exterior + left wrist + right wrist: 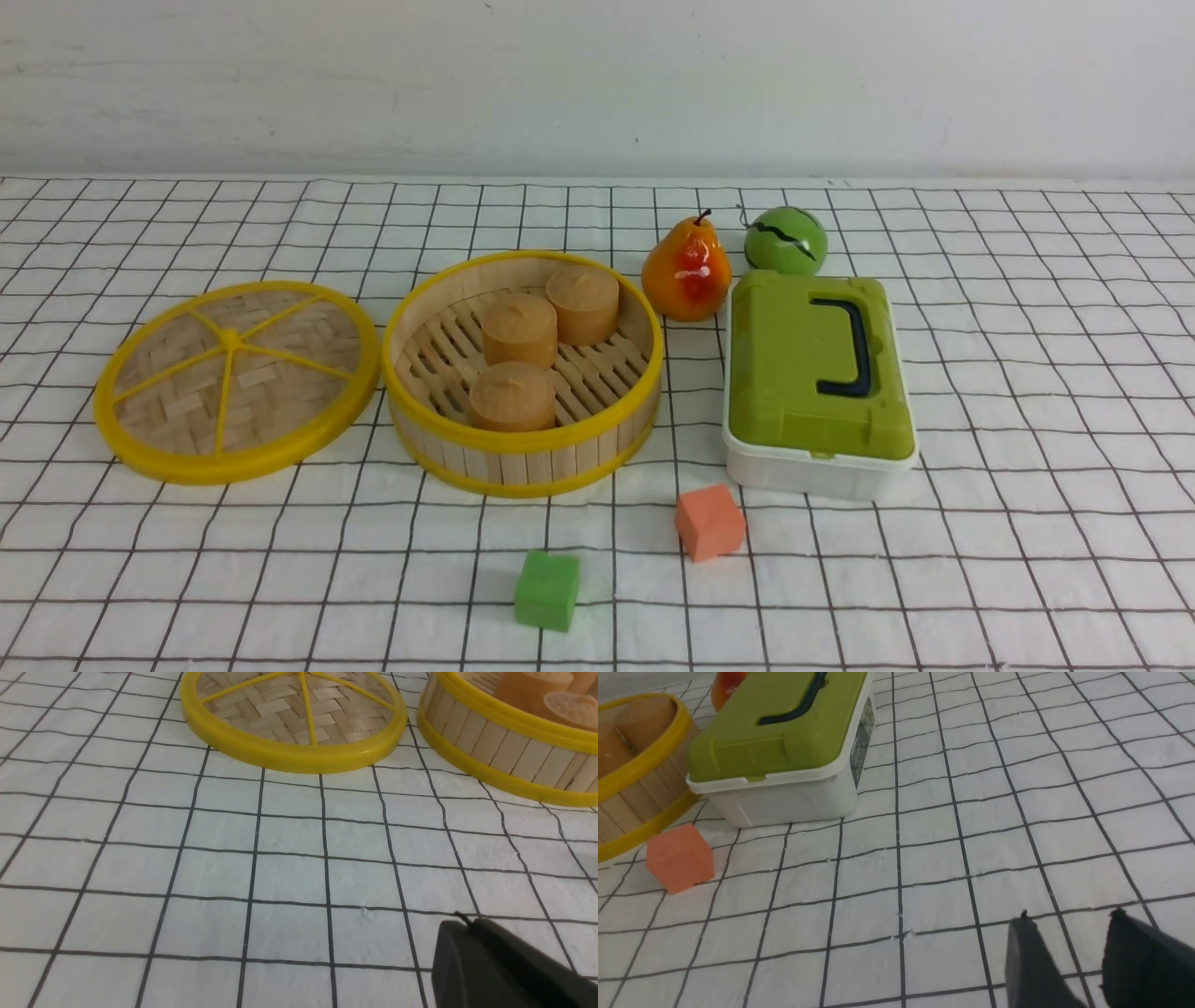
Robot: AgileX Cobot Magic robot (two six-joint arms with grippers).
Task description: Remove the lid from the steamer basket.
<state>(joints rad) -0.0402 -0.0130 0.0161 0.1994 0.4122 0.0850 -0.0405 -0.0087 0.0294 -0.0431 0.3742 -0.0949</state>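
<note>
Nowhere readable writing, lid (pixel 238 381) beside steamer basket (pixel 523 457)

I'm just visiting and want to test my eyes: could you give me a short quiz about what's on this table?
1. True or false: the lid sits on top of the steamer basket.
2. How many round brown cakes lie in the basket?
3. Which block is nearer the white box: A) the green block, or B) the orange block?

Key:
1. False. It lies flat on the cloth on the basket's left, close beside it.
2. Three.
3. B.
</note>
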